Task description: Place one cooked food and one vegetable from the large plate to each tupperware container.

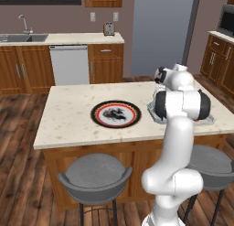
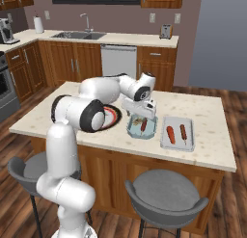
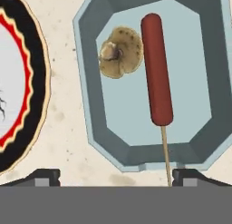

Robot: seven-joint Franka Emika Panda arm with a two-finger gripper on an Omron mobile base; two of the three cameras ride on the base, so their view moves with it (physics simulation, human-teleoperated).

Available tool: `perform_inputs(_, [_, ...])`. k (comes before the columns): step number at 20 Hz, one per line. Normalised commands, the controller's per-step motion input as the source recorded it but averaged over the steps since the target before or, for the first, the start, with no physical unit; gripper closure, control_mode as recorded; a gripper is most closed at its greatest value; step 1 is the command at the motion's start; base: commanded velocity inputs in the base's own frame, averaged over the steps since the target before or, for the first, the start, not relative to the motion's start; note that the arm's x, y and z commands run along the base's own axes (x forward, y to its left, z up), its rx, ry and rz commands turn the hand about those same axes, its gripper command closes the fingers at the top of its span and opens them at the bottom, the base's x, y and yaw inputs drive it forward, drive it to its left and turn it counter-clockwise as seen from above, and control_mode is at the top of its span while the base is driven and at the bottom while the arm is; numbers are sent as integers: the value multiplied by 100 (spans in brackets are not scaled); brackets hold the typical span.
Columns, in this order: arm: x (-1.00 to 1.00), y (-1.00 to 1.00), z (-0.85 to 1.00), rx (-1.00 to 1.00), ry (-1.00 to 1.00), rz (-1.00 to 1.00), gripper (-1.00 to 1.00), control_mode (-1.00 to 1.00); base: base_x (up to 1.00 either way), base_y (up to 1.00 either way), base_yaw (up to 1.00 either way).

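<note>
On the island counter (image 2: 202, 145), the gripper (image 3: 115, 175) hangs released over the near tupperware container (image 3: 90, 105), right of the large plate (image 1: 115, 114), its sausage on a stick (image 3: 157, 69) and mushroom (image 3: 119, 52) delivered; retreat seems next.

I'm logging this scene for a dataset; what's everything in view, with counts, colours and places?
plate: one, black rim, red ring, white centre, no food on it, middle of the island.
near tub: one, pale blue-grey, right of the plate, under the gripper.
mushroom: one, tan, in the near tub.
sausage on a stick: one, red-brown, in the near tub beside the mushroom.
far tub: one, pale blue-grey, right of the near tub, holding two reddish items, one on a stick.
stools: two, grey, before the island.
toaster: one, back counter.
gripper: one, open, above the near tub.
</note>
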Motion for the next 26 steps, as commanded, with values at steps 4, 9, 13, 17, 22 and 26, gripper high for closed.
perform_inputs(4, [-67,15,75,0,-22,0,-100,-100,0,0,0])
perform_inputs(9, [-83,26,62,0,-35,0,-100,-100,0,0,0])
perform_inputs(13, [-75,25,76,-3,-27,0,-100,-100,0,0,0])
perform_inputs(17, [-66,30,82,-4,-9,0,-100,-100,0,0,0])
perform_inputs(22, [-92,28,62,0,-8,0,-100,-100,0,0,0])
perform_inputs(26, [-100,18,34,-1,-42,0,-100,-100,0,0,0])
